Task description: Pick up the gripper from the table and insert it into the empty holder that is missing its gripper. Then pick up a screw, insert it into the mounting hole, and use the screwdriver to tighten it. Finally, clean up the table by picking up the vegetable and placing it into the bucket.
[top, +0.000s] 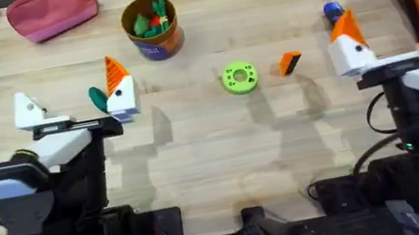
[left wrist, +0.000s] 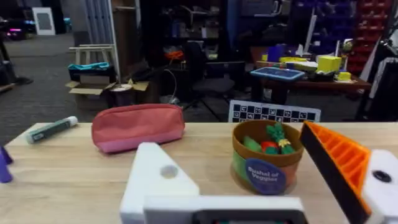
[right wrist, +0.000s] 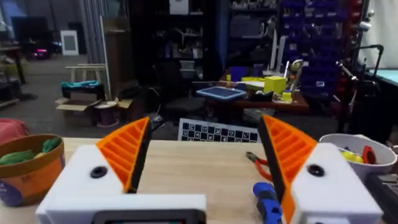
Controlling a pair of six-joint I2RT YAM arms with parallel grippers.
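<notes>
progress: none yet | small orange wedge-shaped gripper [top: 290, 63] lies on wooden table [top: 200, 162] | white angular holder [top: 27, 109] bare | dark green oval vegetable [top: 97, 98] outside orange-brown bucket [top: 152, 28] | left gripper [top: 75, 106], right gripper [top: 394, 39] both spread wide, empty

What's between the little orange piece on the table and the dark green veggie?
In the overhead view, the bright green ring lies between the orange piece and the veggie.

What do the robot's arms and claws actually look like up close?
Both arms are black with white upper covers and dark cables near their bases. The right gripper has two white angular fingers with ribbed orange pads. The left gripper has only one orange pad; its other white finger is bare, with a small round hole.
</notes>
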